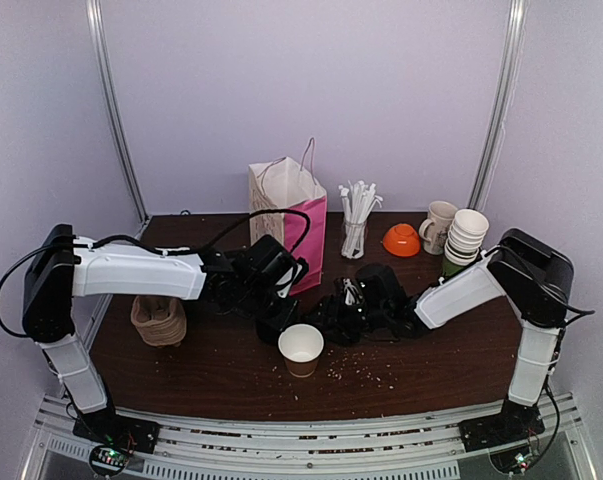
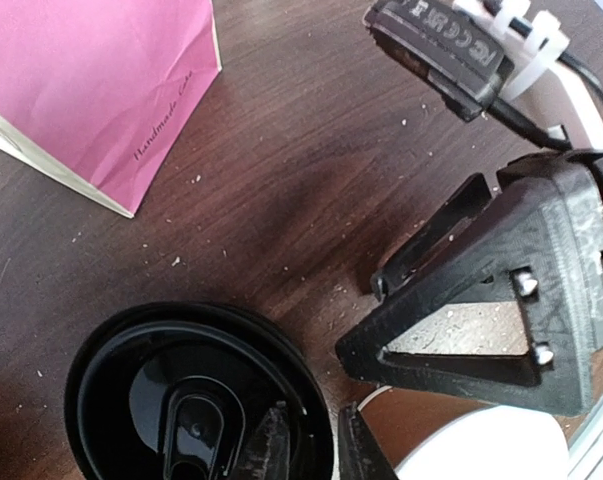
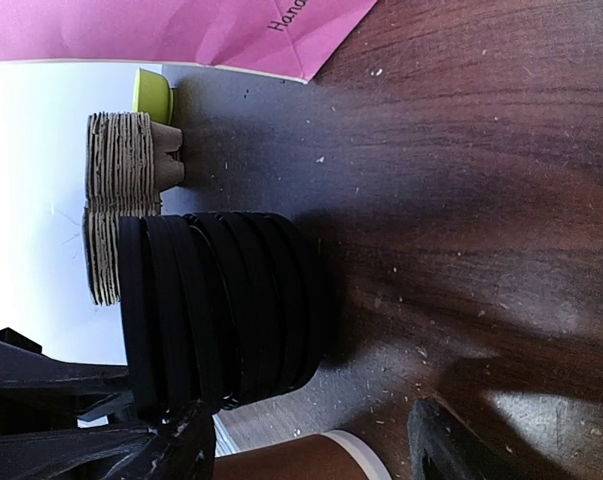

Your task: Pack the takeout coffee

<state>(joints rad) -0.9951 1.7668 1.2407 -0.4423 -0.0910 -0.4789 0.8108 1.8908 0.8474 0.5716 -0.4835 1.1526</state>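
**Cup open, both claws at mid-table**

Small brown paper cup (image 1: 301, 345) stands lidless on the dark wooden table (image 1: 211, 375), near the pink paper bag (image 1: 306, 235). My right claw (image 3: 309, 415) is spread wide with the cup between its fingers, gripping nothing. My left claw (image 2: 314, 450) is pinched onto the rim of the top black plastic dome lid (image 2: 181, 400), just beside the cup.

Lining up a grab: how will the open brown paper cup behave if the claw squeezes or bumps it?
The paper cup has no lid, so its wall will likely dent under a firm squeeze. Its inside looks white and empty, so it is probably light and may slide or tip if bumped.
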